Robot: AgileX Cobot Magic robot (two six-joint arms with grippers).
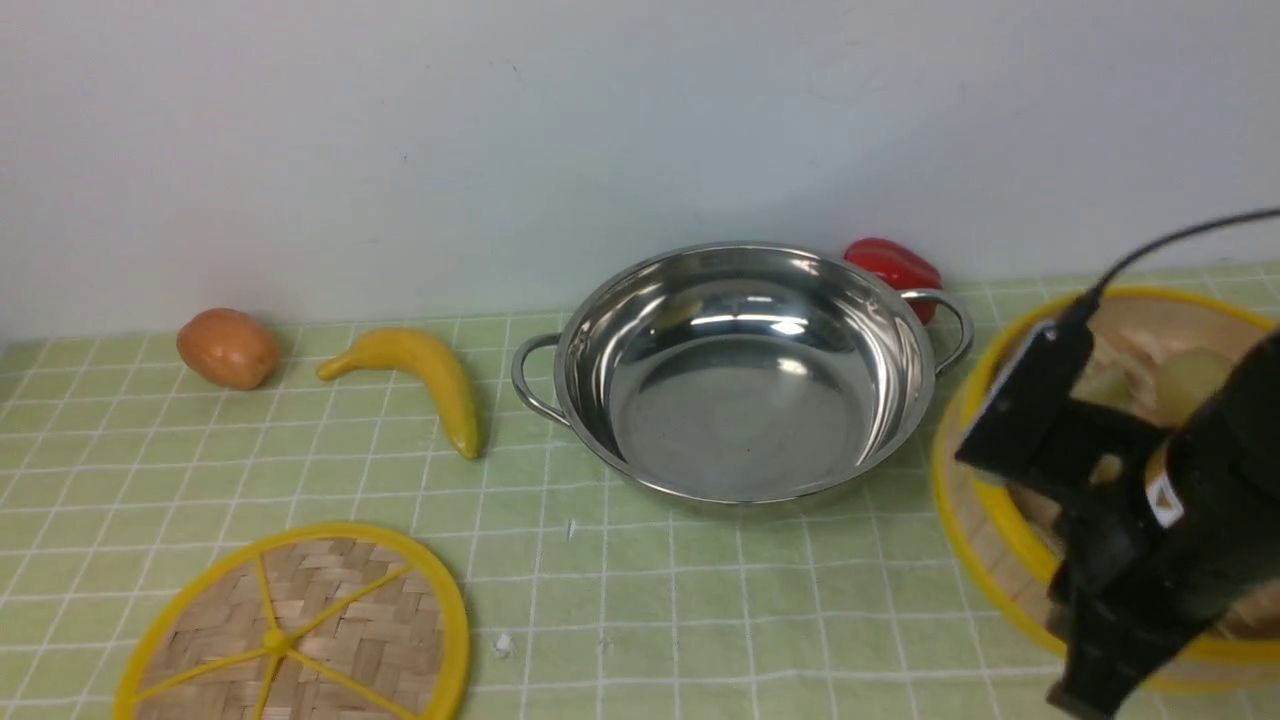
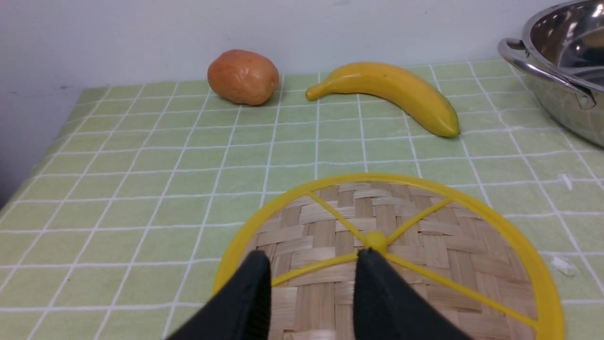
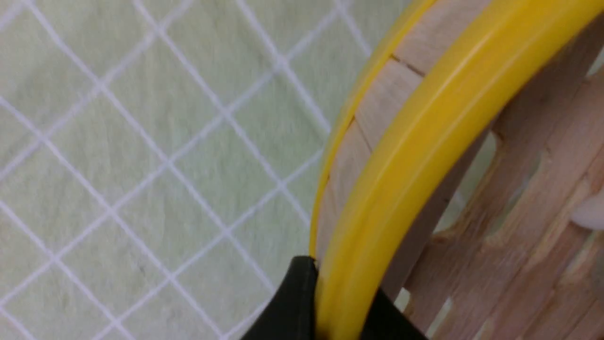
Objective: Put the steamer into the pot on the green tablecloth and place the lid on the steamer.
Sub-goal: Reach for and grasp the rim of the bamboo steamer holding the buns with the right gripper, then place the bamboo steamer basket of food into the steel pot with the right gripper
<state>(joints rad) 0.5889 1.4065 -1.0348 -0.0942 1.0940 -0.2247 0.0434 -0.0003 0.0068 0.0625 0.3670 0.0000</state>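
The shiny steel pot [image 1: 880,330] stands empty at the back middle of the green tablecloth [image 1: 700,600]. To its right sits the steamer [image 1: 1160,295], partly hidden by my right arm. My right gripper [image 1: 1085,680] is shut on the steamer's near yellow rim; in the right wrist view one finger of the gripper [image 3: 339,293] presses the outside of the steamer [image 3: 424,118] wall and the other the inside. The woven lid [image 1: 300,630] lies flat at the front left. My left gripper [image 2: 314,257] hovers part open short of the lid [image 2: 448,236].
A brown potato-like fruit [image 1: 228,347] and a banana [image 1: 420,375] lie left of the pot. A red pepper [image 1: 893,265] sits behind the pot against the white wall. Pale food pieces [image 1: 1195,380] lie inside the steamer. Small white scraps [image 1: 503,643] dot the cloth.
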